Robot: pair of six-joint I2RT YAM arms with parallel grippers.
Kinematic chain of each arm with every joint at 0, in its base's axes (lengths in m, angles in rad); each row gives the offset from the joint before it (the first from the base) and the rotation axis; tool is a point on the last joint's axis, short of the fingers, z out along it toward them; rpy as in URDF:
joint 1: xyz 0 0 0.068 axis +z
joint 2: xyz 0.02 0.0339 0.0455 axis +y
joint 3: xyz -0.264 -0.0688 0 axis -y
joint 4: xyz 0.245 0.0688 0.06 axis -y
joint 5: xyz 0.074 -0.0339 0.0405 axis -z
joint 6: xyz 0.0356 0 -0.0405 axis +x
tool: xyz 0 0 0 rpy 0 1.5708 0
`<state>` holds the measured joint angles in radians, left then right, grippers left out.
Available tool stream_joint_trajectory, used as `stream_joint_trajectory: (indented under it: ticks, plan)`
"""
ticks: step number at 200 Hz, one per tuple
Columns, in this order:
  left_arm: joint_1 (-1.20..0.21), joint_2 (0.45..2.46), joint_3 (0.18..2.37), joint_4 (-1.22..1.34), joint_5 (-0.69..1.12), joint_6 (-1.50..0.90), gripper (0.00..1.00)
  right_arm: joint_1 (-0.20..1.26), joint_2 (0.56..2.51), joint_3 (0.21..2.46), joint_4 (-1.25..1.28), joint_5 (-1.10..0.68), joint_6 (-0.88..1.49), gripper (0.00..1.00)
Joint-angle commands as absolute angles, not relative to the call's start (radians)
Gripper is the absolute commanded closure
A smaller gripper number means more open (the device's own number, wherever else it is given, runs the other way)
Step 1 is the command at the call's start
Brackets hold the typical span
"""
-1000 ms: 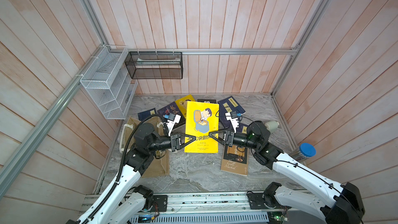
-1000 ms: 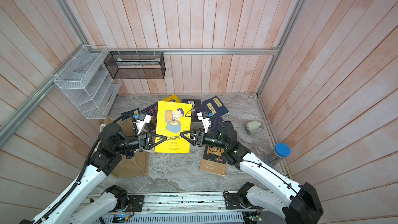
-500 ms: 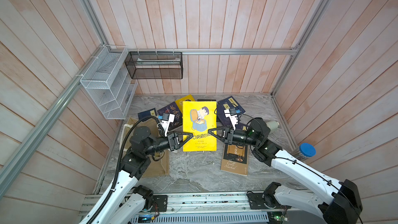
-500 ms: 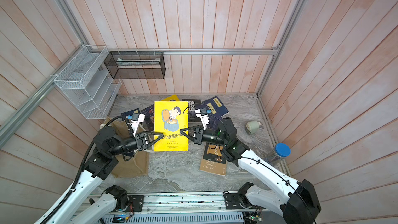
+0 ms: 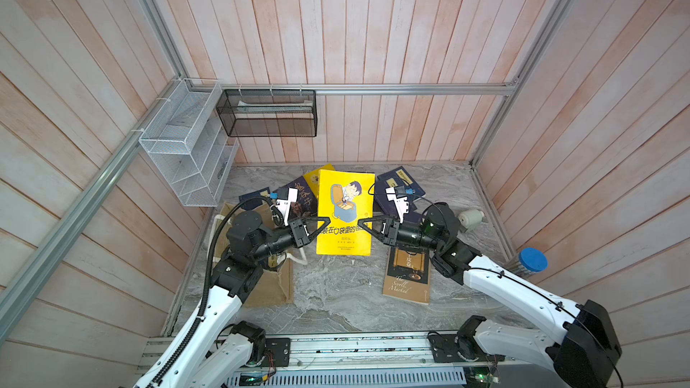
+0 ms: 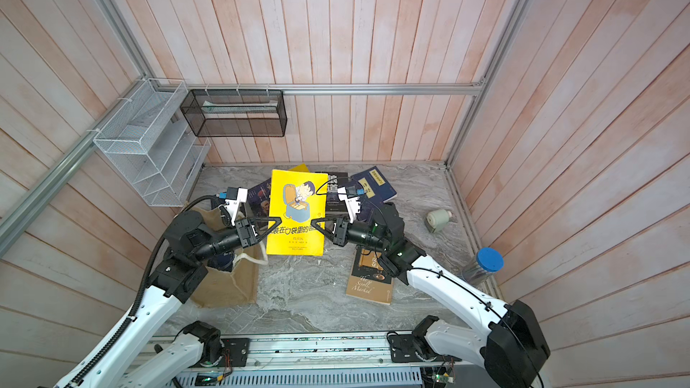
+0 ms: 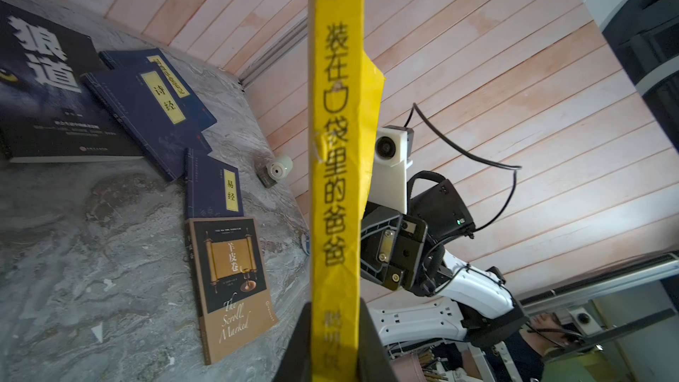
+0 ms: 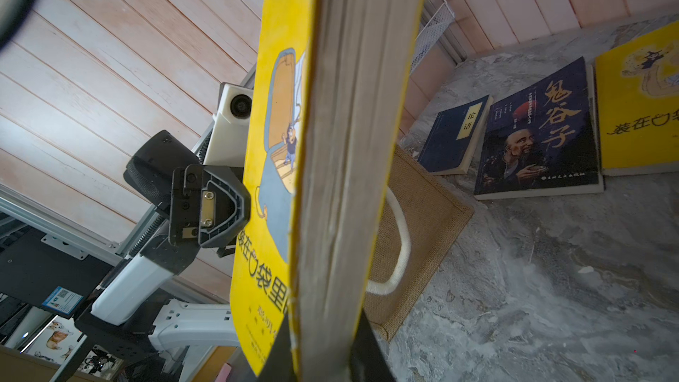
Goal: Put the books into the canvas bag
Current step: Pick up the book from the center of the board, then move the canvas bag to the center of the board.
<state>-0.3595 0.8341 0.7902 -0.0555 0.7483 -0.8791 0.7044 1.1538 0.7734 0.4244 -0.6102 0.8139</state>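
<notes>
The left end effector [image 5: 324, 223] and right end effector [image 5: 364, 223] are each clamping an opposite edge of the yellow book [image 5: 345, 203], suspending it above the counter [image 5: 336, 293] beside the canvas bag [image 5: 274, 285], so uneven arm motion is probably risking a twist or drop.

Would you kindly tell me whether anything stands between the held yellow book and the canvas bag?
No loose object does. The yellow cartoon-cover book, clamped by the left gripper and right gripper, hangs beside the tan canvas bag; only the left arm lies over the bag's mouth, where a white rope handle drapes.
</notes>
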Motion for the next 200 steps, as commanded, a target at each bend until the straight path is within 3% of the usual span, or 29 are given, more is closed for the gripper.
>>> stream_joint_trajectory:
  ticks: [1, 36, 66, 88, 120, 200]
  plan:
    - [-0.36, 0.794, 0.925, -0.164, 0.699, -0.736, 1.0, 0.732, 1.189, 0.815, 0.393, -0.582, 0.765, 0.86]
    - [-0.36, 0.77, 1.148, -0.566, 0.416, -0.505, 1.0, 0.8, 1.292, 0.945, 0.255, -0.508, 0.692, 0.64]
    - [-0.36, 0.734, 1.287, -0.756, 0.141, -0.401, 1.0, 0.891, 1.424, 1.091, 0.136, -0.387, 0.643, 0.48]
    - [-0.36, 0.673, 1.322, -0.802, -0.046, -0.368, 1.0, 0.954, 1.541, 1.217, 0.034, -0.293, 0.627, 0.44]
    - [-0.36, 0.607, 1.339, -0.841, -0.205, -0.339, 1.0, 0.993, 1.687, 1.343, 0.035, -0.321, 0.689, 0.41]
    - [-0.36, 0.598, 1.279, -1.07, -0.335, -0.3, 1.0, 1.055, 1.923, 1.583, -0.009, -0.369, 0.716, 0.41]
